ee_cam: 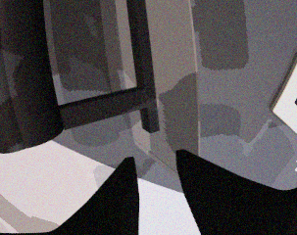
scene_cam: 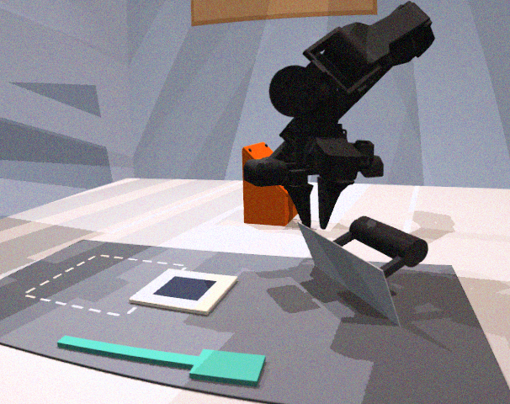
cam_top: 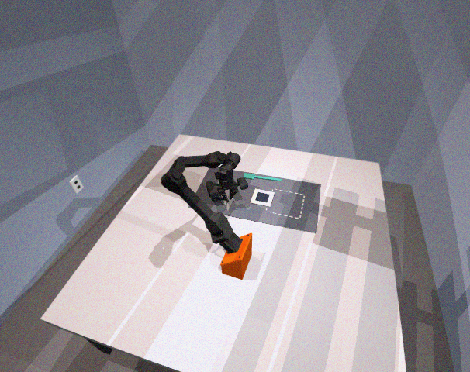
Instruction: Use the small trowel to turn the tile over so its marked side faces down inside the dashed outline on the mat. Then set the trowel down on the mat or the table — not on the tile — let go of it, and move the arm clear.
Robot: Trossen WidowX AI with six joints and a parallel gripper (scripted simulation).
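Observation:
The small trowel (scene_cam: pixel 351 271) (ee_cam: pixel 177 59) rests on the dark grey mat (cam_top: pixel 303 224) (scene_cam: pixel 289 369), its grey blade tilted up on edge and its black handle (scene_cam: pixel 388 241) (ee_cam: pixel 21 59) lying behind it. My gripper (scene_cam: pixel 315 224) (cam_top: pixel 227 200) (ee_cam: pixel 155 162) hangs just above the blade's top corner, fingers slightly apart with nothing between them. The white tile (cam_top: pixel 262 197) (scene_cam: pixel 184 289) (ee_cam: pixel 295 98) lies flat with its dark blue marked side up, beside the dashed outline (cam_top: pixel 283 215) (scene_cam: pixel 77 306), touching its near edge.
A flat teal paddle-shaped strip (cam_top: pixel 263 177) (scene_cam: pixel 226 367) lies on the mat's far edge from the arm's base. The orange arm base (cam_top: pixel 237 260) (scene_cam: pixel 263 204) stands on the pale table (cam_top: pixel 187 300) behind the mat.

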